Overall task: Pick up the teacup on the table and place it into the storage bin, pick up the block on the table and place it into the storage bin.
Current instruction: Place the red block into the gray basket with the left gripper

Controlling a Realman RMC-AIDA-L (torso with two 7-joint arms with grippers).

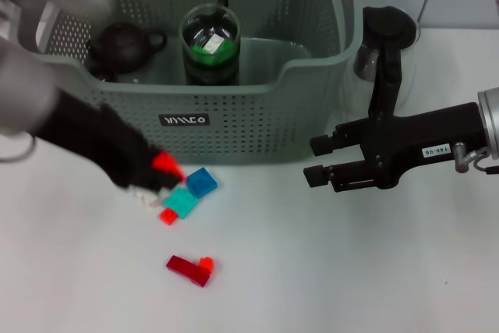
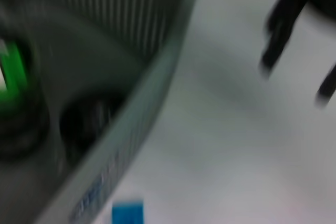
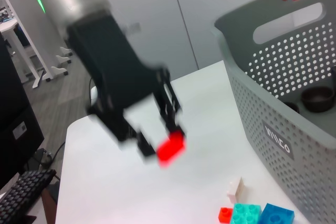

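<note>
My left gripper (image 1: pixel 158 173) hangs well above the table in front of the storage bin (image 1: pixel 234 126), shut on a small red block (image 1: pixel 165 164). The right wrist view shows the same left gripper (image 3: pixel 164 139) with the red block (image 3: pixel 171 147) between its fingers, lifted clear of the table. Below it lie a blue block (image 1: pixel 202 182), a teal block (image 1: pixel 181 202), a small red block (image 1: pixel 168 216) and a white block (image 3: pixel 235 189). My right gripper (image 1: pixel 316 160) hovers open to the right of the bin. The teacup is in the bin.
Inside the bin stand a black teapot (image 1: pixel 123 44) and a glass jar with green contents (image 1: pixel 209 46). A dark red block (image 1: pixel 189 269) lies nearer the front edge. A glass kettle (image 1: pixel 382 40) stands behind my right arm.
</note>
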